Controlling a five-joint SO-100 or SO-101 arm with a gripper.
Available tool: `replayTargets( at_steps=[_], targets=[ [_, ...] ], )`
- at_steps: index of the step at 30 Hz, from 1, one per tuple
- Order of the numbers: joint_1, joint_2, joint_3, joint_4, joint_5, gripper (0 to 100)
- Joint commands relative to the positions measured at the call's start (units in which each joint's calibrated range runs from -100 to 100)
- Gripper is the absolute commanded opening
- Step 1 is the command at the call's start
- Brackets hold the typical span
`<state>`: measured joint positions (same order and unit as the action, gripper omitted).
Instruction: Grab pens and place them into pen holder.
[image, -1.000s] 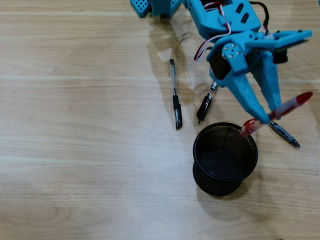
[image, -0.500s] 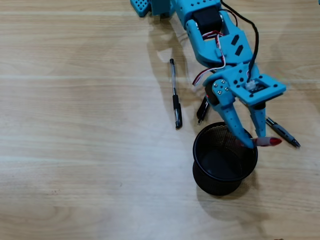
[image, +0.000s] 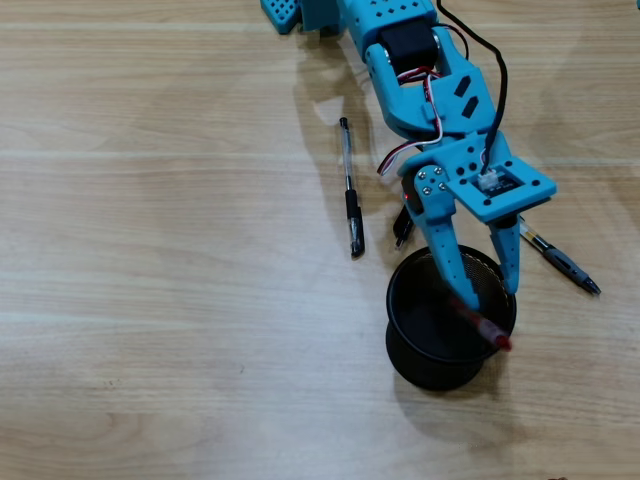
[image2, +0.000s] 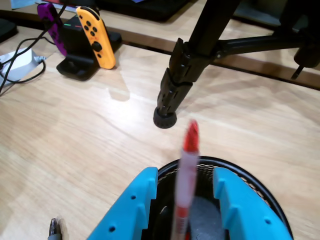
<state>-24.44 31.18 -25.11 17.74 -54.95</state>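
Red pen (image: 484, 329) dropped into round mesh holder (image: 420, 365); claw (image: 490, 295) parted.

The arm (image: 420, 70) is made of bright blue plastic segments with black motor blocks set into them. A black cable (image: 497, 75) is looped along one side, and thin red and white wires (image: 415, 150) are seen curling out near the wrist. Silver screws (image: 432, 181) are clustered on a rounded joint plate. A small white part (image: 490, 181) is mounted on the flat wrist plate. The gripper (image: 490, 290) is formed by two long tapering blue fingers (image2: 125, 210), where small round holes are seen in the wrist view.
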Motion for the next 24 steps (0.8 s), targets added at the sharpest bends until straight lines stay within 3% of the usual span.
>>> replayTargets(
  at_steps=[1, 7, 12, 19, 24],
  targets=[
    [0.4, -1.5, -0.3, -1.0, 0.2, 15],
    [1.3, -9.0, 2.2, 5.1, 4.5, 13],
    [3.7, -18.7, 3.0, 25.8, 7.0, 2],
    [8.9, -30.6, 3.3, 53.8, 10.4, 2],
    [13.6, -36.7, 3.4, 68.2, 11.4, 2]
  ],
)
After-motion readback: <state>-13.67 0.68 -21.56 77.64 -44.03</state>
